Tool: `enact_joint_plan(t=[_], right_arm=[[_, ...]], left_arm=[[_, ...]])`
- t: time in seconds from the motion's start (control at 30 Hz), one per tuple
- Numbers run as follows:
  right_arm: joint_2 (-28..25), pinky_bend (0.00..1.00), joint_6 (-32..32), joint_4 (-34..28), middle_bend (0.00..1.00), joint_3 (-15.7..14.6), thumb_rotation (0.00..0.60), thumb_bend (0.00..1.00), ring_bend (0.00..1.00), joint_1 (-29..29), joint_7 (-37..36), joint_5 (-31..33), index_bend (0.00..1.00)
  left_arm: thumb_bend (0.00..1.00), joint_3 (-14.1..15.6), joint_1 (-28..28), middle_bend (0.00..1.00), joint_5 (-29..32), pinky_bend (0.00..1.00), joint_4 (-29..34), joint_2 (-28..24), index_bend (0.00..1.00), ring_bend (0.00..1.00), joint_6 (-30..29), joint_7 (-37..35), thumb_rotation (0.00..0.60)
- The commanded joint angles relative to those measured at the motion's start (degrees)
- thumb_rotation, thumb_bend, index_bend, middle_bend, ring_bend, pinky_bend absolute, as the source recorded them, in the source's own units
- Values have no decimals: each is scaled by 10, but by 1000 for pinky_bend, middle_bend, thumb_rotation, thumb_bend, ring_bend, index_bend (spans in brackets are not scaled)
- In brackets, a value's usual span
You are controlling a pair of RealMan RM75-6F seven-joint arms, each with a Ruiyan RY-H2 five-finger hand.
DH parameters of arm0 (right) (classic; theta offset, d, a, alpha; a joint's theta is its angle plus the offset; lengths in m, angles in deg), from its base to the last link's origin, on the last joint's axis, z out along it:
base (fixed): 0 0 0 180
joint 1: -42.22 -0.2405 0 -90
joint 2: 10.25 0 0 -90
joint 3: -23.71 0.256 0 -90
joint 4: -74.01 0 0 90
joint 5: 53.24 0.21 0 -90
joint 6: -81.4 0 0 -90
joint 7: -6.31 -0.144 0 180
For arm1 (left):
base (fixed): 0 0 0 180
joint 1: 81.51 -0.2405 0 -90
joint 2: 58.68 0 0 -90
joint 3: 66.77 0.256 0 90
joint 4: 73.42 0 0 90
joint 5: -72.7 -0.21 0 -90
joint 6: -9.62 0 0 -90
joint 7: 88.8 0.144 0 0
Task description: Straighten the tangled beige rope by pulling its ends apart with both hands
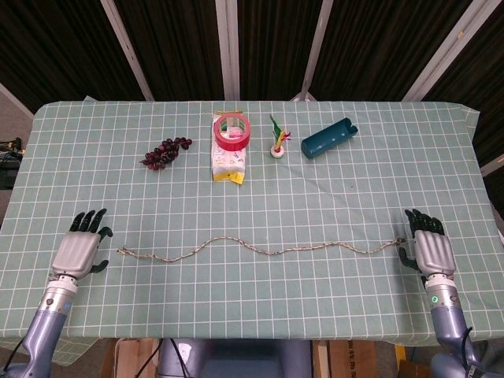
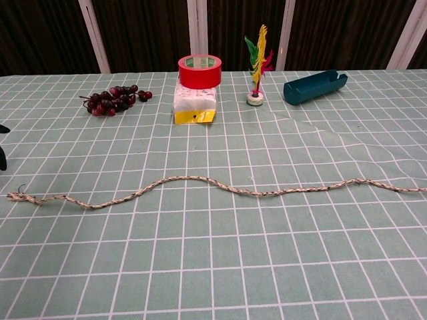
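Note:
The beige rope [image 1: 260, 247] lies slack on the green checked cloth in a shallow wavy line; the chest view shows it as rope [image 2: 213, 184] running out past the right edge. Its left end [image 1: 120, 251] rests on the cloth, a short gap away from my left hand [image 1: 79, 250], which lies flat and open with its fingers spread. The right end [image 1: 398, 239] stops just beside my right hand [image 1: 430, 250], whose fingers are stretched out and apart with nothing seen in them. Only a dark fingertip of the left hand [image 2: 3, 130] shows in the chest view.
Along the far side of the table stand a bunch of dark grapes [image 1: 165, 152], a red tape roll [image 1: 232, 130] on a white and yellow packet [image 1: 228, 164], a feathered shuttlecock [image 1: 279, 142] and a teal tube [image 1: 328, 138]. The table's front edge [image 1: 252, 335] lies just behind both hands.

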Motion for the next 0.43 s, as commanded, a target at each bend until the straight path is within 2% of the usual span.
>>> enact_joint_plan(t=[0.03,0.13,0.2,0.43], right_arm=[[-14,0,10,-20,0,2,600,435,0,6,5,5,0],[-33,0,37,-49,0,0,600,425,0,19,-12,-23,0],[-47,0,68,-67,0,-7,600,422,0,32,-29,-66,0],[-82,0,180,-60,0,-58,600,402,0,80,-87,-240,0]], left_arm=[[218,1,-10,0,-6,0,17,-16,286,0,-9,-20,600],[184,9,-29,0,-39,0,31,-36,230,0,-36,-60,600],[163,19,-47,0,-73,0,37,-50,192,0,-64,-95,600],[129,50,-93,0,-162,0,41,-100,119,0,-136,-166,600]])
